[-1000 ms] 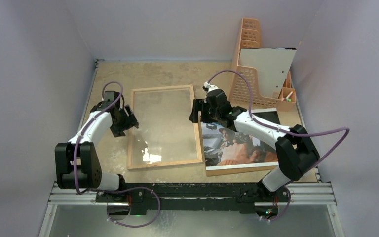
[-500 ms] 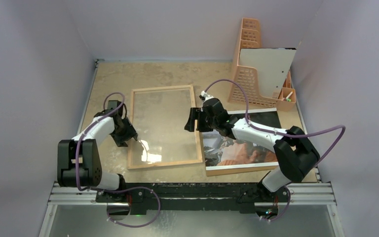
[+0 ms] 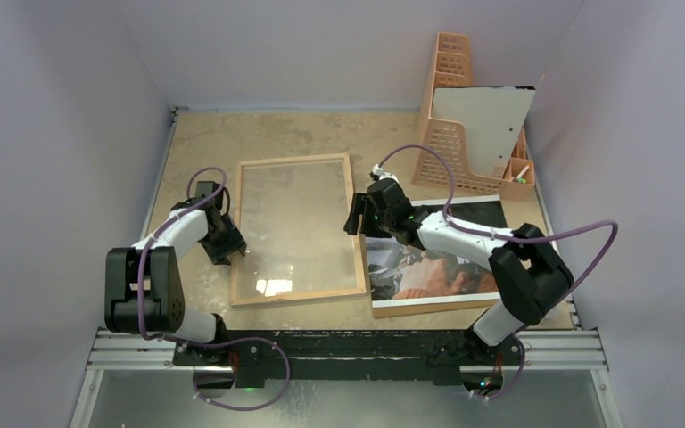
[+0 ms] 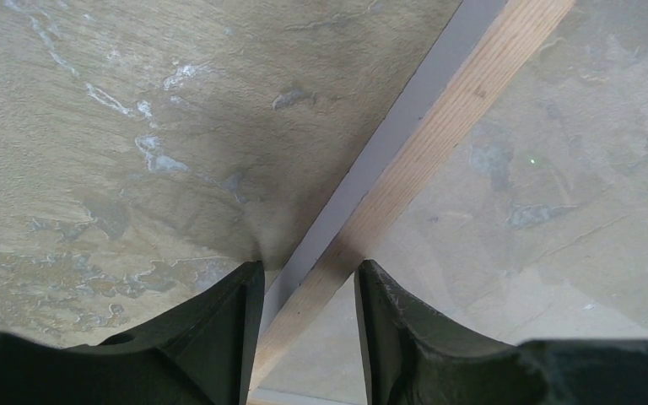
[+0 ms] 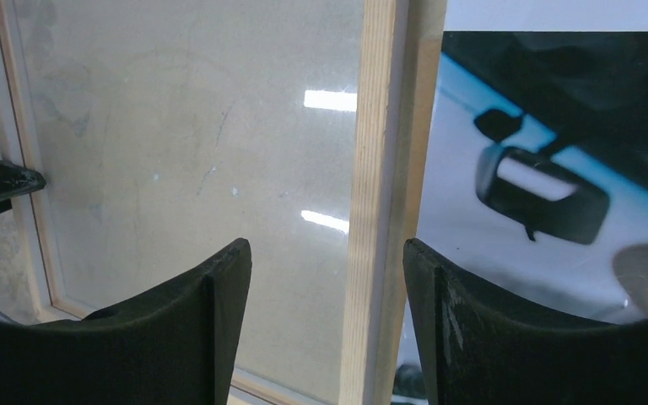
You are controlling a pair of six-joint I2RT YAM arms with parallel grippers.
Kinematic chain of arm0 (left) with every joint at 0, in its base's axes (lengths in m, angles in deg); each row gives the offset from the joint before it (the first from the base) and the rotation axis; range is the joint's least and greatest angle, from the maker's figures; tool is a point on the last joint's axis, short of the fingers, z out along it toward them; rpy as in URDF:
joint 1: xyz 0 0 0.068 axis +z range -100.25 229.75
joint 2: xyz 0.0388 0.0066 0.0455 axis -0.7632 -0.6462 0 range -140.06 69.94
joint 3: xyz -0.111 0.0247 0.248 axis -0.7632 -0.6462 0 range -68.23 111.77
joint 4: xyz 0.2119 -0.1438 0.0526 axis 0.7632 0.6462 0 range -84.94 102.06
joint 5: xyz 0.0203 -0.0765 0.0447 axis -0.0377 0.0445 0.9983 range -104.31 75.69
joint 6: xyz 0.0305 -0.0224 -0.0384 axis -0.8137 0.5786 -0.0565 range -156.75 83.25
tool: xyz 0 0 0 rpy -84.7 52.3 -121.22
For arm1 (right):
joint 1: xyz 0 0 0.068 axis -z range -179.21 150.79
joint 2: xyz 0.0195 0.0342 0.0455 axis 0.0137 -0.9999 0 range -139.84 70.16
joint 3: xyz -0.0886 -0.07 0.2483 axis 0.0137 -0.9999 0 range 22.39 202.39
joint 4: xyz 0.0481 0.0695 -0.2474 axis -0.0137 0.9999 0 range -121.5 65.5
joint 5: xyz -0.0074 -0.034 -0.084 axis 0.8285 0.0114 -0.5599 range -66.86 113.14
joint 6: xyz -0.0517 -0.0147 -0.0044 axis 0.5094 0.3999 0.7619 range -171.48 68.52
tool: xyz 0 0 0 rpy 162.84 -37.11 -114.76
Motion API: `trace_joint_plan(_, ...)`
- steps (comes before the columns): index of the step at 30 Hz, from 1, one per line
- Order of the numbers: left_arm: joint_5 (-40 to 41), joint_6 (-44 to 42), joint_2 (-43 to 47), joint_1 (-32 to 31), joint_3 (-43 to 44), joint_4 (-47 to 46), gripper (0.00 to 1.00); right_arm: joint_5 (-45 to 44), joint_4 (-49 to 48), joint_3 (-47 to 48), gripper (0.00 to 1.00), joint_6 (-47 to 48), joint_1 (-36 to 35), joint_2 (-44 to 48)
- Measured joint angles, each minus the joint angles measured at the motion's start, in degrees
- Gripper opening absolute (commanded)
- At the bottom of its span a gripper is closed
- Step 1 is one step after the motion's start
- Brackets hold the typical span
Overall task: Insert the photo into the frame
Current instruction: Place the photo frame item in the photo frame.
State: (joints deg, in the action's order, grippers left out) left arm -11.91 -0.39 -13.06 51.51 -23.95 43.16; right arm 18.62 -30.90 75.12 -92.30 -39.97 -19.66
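At your left tool, the two dark fingers sit on either side of the frame's left rail, one over the bare tabletop and one over the glass. They stand close against the light wood and the pale strip beside it. You cannot tell from the wrist view whether they are pressing on the rail or only flanking it. From the overhead camera, that tool is at the near part of the left rail.

Your right tool is spread wide across the opposite rail, with a clear gap over the glass on its inner side, and it has hold of nothing. From overhead it hangs over the right rail, about halfway along.

Between your two arms the frame lies flat on the tabletop, wood rim up, and the mottled surface shows through the pane. Just beside its right rail lies the photo, picture side up, partly covered by your right arm. It rests on a thin brown board whose edge shows along the near side. Beyond the photo, at the far right, a peach plastic rack stands with a white sheet leaning in it.
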Motion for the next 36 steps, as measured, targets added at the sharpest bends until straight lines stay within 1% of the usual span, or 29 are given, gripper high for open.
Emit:
trace_joint_plan(7,-0.02,0.02,0.00,0.00,-0.02,-0.92,0.49,5.11,-1.90,-0.02,0.66,1.49,0.00,-4.79)
trace_joint_plan(16,0.11,0.04,0.00,0.00,-0.02,-1.38,0.48,9.97,-3.58,-0.02,0.63,2.89,0.09,-6.49)
trace_joint_plan(21,1.92,0.15,0.00,0.00,0.00,-1.51,0.48,12.09,-5.20,-0.02,0.62,3.02,0.11,-7.80)
trace_joint_plan(23,3.10,0.42,0.00,0.00,0.22,-1.33,0.52,13.16,-5.99,-0.02,0.62,2.99,0.20,-8.50)
trace_joint_plan(28,9.31,1.05,0.11,0.00,3.43,1.20,0.70,15.26,-7.85,0.24,0.62,2.84,0.20,-10.23)
trace_joint_plan(32,14.56,1.62,1.62,0.55,8.07,3.54,0.74,16.79,-7.82,1.86,0.64,2.86,0.20,-11.61)
trace_joint_plan(36,16.06,1.53,4.68,1.16,11.37,4.00,0.74,15.80,-7.15,3.13,0.67,2.84,0.20,-11.41)
